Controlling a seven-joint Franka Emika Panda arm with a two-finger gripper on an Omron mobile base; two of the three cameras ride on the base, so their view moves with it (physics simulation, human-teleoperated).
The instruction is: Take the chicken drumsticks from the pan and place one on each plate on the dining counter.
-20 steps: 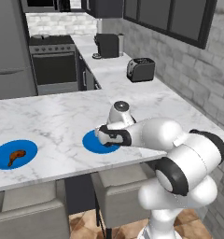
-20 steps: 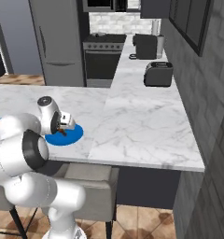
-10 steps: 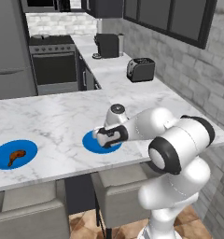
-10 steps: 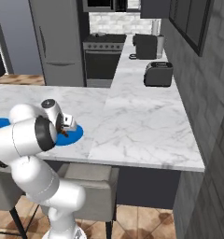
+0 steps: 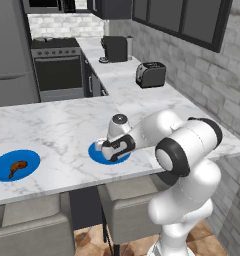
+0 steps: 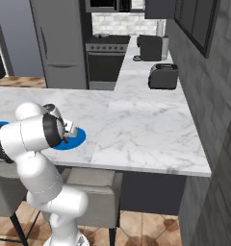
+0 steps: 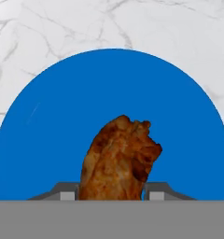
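2 blue plates sit on the dining counter (image 5: 57, 130), with a toaster (image 5: 150, 74) and coffee machine (image 5: 115, 48) well behind, nothing blocking. The far plate (image 5: 16, 165) carries a drumstick (image 5: 17, 166). Over the near plate (image 7: 112, 88), the second drumstick (image 7: 119, 158), knobbly and orange-brown, sits pinched in the gripper (image 7: 112, 195); the arm is folded low.

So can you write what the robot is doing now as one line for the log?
gripper: shut on second drumstick | over near plate | first drumstick on far plate | release: not yet
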